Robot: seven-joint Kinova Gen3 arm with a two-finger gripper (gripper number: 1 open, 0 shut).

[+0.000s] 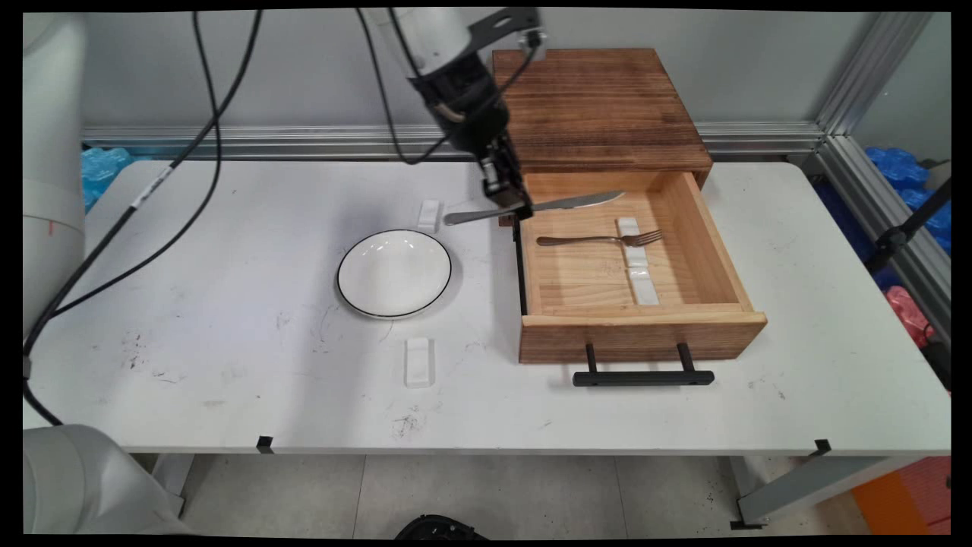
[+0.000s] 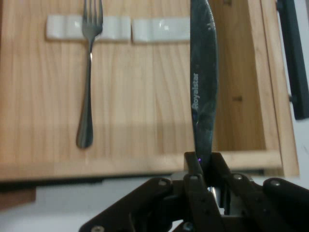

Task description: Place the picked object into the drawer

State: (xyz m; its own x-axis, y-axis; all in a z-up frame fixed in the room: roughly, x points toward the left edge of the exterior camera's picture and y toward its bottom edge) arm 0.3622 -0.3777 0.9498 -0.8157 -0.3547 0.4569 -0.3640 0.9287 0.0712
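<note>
Knife held crosswise in the gripper: the black fingers are pinched shut on it about midway along, with the handle end pointing left over the worktop and the blade reaching right, above the far left part of the open wooden drawer. In the hand view the blade runs straight up from the fingers and carries lettering along its length. The knife hangs clear of the drawer floor, over the drawer's left wall. Inside the drawer a fork lies left to right, its tines resting on a white rest, and a second white rest lies just nearer, end to end with the first. The drawer is pulled out toward the near side of a dark wooden box, and its black handle is at the front. Left of the drawer on the worktop sits a white plate with a dark rim. One small white rest lies just beyond the plate, another on its near side.
</note>
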